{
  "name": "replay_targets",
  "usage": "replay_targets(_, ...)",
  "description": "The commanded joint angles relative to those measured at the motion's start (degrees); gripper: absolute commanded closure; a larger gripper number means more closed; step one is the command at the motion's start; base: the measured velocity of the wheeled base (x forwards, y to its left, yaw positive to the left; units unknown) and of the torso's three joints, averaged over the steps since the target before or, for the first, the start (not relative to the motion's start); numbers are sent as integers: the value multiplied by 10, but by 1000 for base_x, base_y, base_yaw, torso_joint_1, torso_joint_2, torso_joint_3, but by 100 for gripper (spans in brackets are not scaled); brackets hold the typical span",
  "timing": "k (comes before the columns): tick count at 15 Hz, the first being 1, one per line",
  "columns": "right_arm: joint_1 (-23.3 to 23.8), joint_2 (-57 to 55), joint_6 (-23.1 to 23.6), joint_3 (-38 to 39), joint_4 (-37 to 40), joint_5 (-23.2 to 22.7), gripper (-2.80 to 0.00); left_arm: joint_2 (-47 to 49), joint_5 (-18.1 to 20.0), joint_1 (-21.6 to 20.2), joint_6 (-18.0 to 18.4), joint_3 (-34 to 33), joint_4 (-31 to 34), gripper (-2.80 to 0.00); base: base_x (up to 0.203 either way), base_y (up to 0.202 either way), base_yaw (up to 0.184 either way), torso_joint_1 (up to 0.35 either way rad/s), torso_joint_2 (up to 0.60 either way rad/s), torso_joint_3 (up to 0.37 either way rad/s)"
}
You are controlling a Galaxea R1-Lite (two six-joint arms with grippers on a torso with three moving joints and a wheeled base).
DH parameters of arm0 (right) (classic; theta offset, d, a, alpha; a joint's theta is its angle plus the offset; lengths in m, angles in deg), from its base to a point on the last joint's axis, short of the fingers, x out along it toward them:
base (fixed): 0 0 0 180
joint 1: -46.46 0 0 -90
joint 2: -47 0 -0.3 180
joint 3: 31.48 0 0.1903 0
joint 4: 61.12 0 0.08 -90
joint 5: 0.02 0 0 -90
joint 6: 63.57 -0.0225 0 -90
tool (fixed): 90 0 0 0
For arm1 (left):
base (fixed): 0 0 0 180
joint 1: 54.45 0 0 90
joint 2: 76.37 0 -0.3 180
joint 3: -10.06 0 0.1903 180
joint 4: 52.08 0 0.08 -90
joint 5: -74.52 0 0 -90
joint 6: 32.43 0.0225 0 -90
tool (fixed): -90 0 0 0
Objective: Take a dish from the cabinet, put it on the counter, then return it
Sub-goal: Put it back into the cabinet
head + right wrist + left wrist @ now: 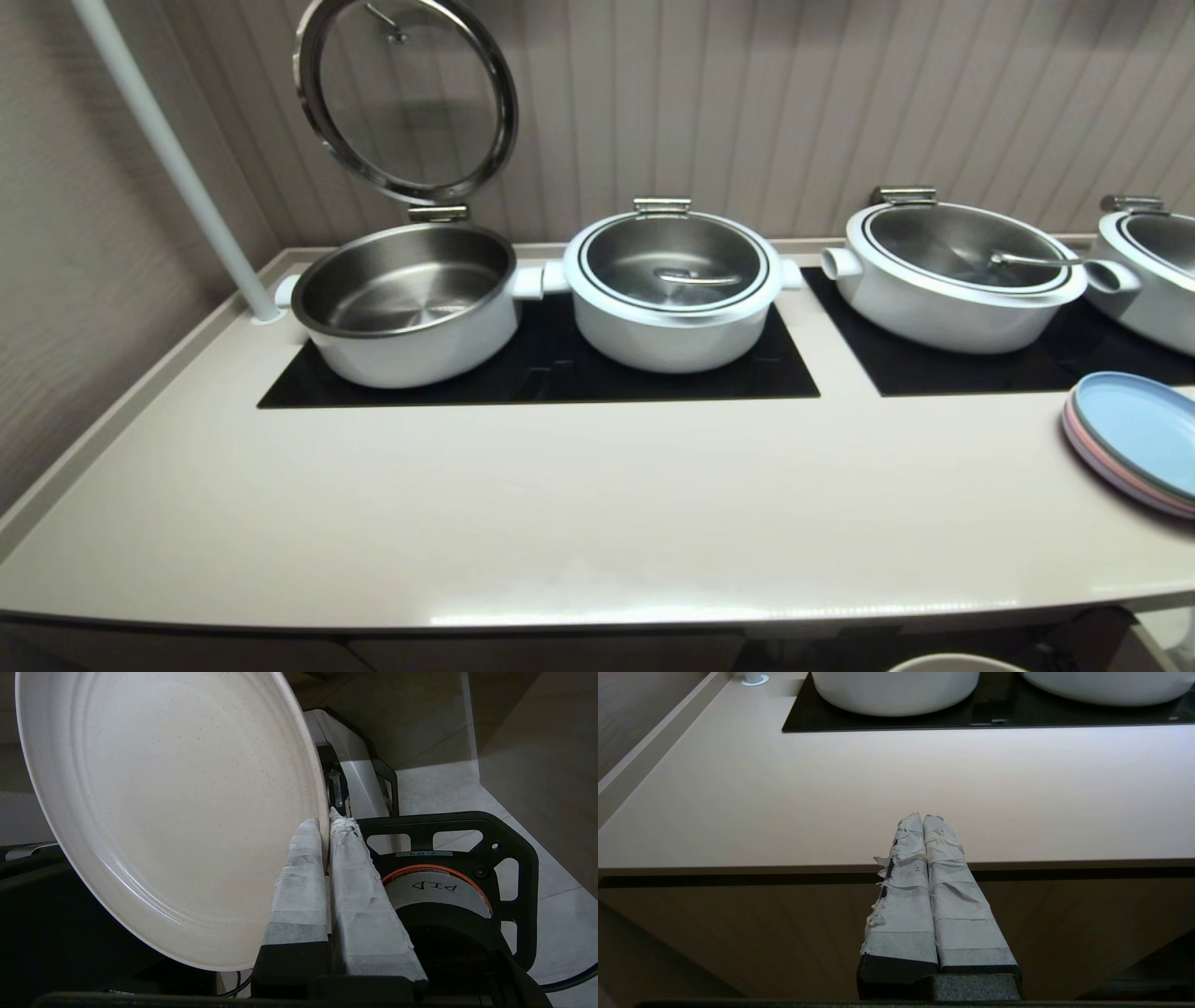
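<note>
I've got a cream-white dish with fine dark speckles in the right wrist view, and pale grey tape wrapping the black fingers of the right gripper. Same pale tape on the left gripper. On the head view, the counter is glossy cream-beige with black glass panels set in. White pots with silver steel insides sit on them. At three o'clock, stacked plates: pastel blue on top, pink and green edges beneath. The back wall is beige-grey with vertical ribs, and a white pole stands at ten o'clock.
</note>
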Motion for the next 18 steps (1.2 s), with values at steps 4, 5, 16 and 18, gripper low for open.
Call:
replay_targets(4,2,-2,11,1,2,-2,0,0,0,0,-1,0,0,0,0,0,0,0,0,0)
replay_targets(5,2,-2,12,1,2,-2,0,0,0,0,-1,0,0,0,0,0,0,0,0,0)
replay_targets(16,2,-3,17,3,2,-3,0,0,0,0,-1,0,-1,0,0,0,0,0,0,0)
replay_targets(18,1,-3,17,2,2,-3,0,0,0,0,-1,0,-1,0,0,0,0,0,0,0)
